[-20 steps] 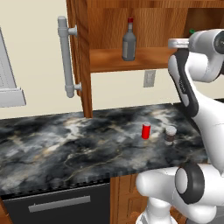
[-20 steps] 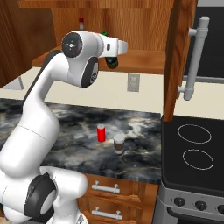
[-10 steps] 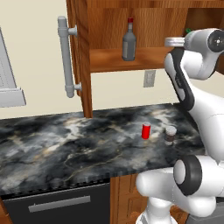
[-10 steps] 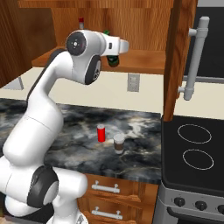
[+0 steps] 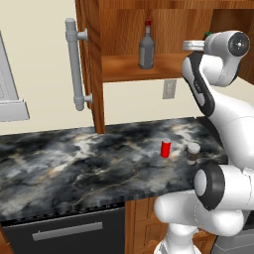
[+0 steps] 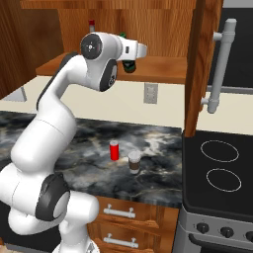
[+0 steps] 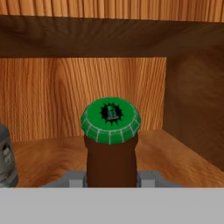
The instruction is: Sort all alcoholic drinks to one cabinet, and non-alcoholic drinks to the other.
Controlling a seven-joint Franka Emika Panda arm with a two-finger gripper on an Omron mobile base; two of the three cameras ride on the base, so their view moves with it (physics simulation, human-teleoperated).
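My gripper (image 7: 111, 178) is shut on the neck of the dark brown beer bottle (image 7: 110, 148) with a green cap, its grey fingers (image 7: 76, 178) on either side. The bottle stands upright inside the wall cabinet, over its wooden shelf (image 7: 183, 162). The grey glass bottle (image 5: 145, 49) with a red cap stands on the same shelf, to the left. In the right base view the gripper (image 6: 129, 64) sits at the shelf front. The red can (image 5: 165, 148) and the brown lidded cup (image 5: 193, 153) stand side by side on the dark marble counter (image 5: 74, 168).
The cabinet's left door stands open with a long grey bar handle (image 5: 74, 64). Its right door (image 6: 200, 64) is open too, above the stove (image 6: 220, 173). A wall outlet (image 6: 150, 93) sits under the shelf. Drawers (image 6: 118, 212) lie below the counter.
The arm has shifted only slightly toward the cabinet, with the beer bottle still in its grip. The can, cup and grey bottle have not moved.
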